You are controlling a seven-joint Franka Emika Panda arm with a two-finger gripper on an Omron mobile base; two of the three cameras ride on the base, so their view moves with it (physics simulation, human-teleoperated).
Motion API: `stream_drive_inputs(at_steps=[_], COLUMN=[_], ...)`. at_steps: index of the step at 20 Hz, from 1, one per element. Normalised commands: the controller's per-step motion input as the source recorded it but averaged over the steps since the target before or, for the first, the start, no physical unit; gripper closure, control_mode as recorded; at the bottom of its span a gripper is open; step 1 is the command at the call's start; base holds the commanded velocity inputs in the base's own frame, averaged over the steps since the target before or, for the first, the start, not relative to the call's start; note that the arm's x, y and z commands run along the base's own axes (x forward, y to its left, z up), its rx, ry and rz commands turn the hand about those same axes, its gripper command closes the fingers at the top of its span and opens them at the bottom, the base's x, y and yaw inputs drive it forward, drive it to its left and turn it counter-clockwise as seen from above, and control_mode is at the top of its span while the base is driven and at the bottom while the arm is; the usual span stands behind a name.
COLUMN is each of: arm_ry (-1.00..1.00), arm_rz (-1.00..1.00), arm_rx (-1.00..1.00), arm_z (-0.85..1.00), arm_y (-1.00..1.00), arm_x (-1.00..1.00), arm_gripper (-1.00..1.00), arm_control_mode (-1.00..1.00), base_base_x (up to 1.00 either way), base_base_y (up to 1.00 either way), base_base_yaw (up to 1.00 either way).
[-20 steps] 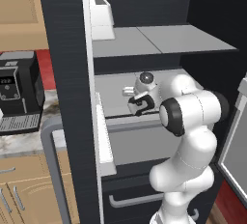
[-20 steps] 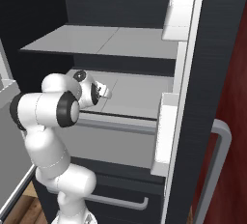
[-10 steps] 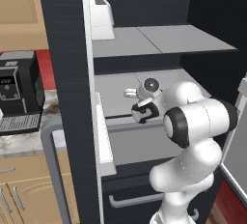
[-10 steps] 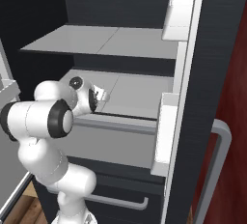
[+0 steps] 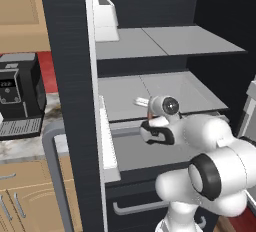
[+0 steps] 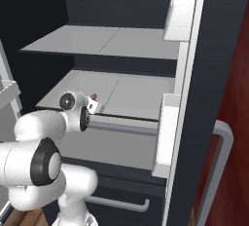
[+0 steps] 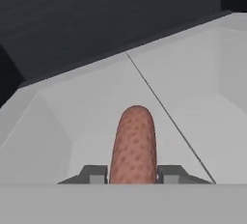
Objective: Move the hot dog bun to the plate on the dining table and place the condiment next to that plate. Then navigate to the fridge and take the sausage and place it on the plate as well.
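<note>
— Gripper point(image 7: 133, 175) first: how do its jaws stand?

— Closed on the sausage point(image 7: 133, 143). In the hand view both dark fingertips point(image 7: 94, 174) press against its sides, with the near end between them and the rest pointing straight ahead.

— What differs from a second ago?

— The jaws were already closed then. The arm's elbow has swung down and toward the cameras, so it looms larger in both base views. The shelves sit where they were.

— How does the sausage look?

— Reddish-brown, finely speckled, with a rounded far tip. From the right base view only a small reddish end shows point(image 6: 94, 96), just past the hand.

— Where is it?

— Inside the fridge point(image 5: 70, 76), over the pale grey middle shelf point(image 5: 125, 93). Whether it rests on the shelf or is lifted clear, I cannot tell.

— What lies around the gripper?

— Below and ahead, the shelf, with a thin seam running away on the right. Beyond that, the dark back wall. Above, another grey shelf point(image 5: 165, 40). Well off to the left of the hand, outside the fridge, a black coffee machine point(image 5: 19, 101) stands on the wall counter point(image 5: 25, 146).

— Anything in the way?

— The white door bin point(image 6: 165, 137) on the open door stands near the hand's right.
</note>
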Motion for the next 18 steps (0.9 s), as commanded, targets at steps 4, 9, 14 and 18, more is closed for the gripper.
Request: stream_drive_inputs(at_steps=[4, 9, 14, 18], arm_ry=[0.01, 0.05, 0.10, 0.11], arm_rz=[0.00, -0.01, -0.04, 0.00], arm_rx=[0.11, 0.12, 0.09, 0.01], arm_z=[0.98, 0.90, 0.77, 0.62], arm_y=[-0.10, -0.11, -0.13, -0.10], arm_x=[-0.52, -0.55, -0.68, -0.75], arm_gripper=[1.00, 1.00, 1.00, 1.00], arm_control_mode=[-1.00, -1.00, -1.00, -1.00], base_base_x=[0.00, 0.00, 0.00, 0.00], base_base_y=[0.00, 0.00, 0.00, 0.00], base_base_yaw=[0.00, 0.00, 0.00, 0.00])
